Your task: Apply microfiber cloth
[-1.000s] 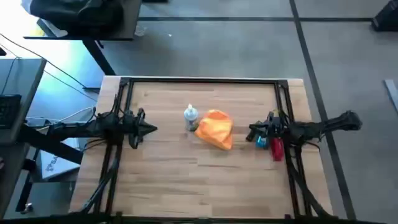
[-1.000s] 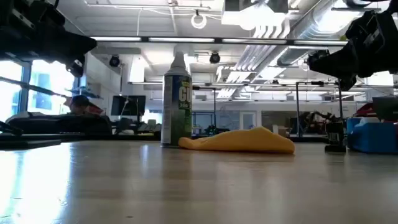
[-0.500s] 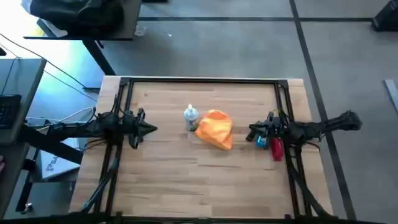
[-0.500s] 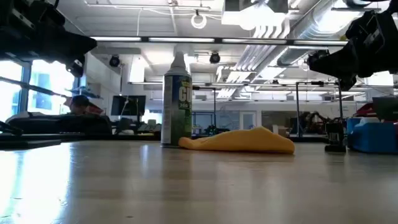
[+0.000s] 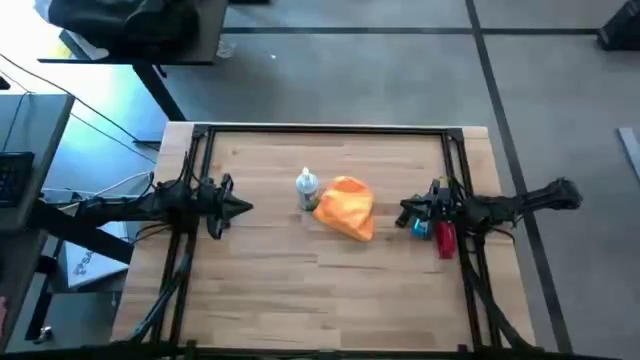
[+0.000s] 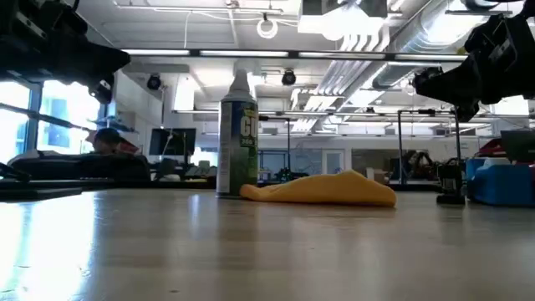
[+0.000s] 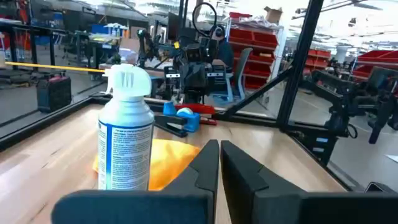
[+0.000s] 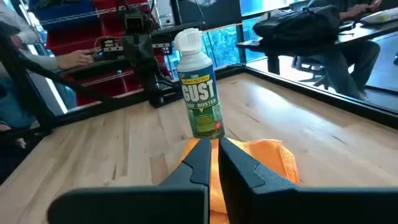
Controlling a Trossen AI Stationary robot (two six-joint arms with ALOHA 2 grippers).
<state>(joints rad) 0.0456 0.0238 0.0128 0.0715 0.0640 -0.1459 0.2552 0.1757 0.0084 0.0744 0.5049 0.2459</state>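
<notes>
Orange microfiber cloth [image 5: 346,208], touching "GUST" duster can [image 8: 199,93], apparently upright

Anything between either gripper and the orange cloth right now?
Right gripper has a bare stretch of table between it and the microfiber cloth; nothing visible blocks it. For the left gripper, the duster can stands upright at the cloth's left edge, partly in its line. Both grippers are shut and above the table.
</notes>
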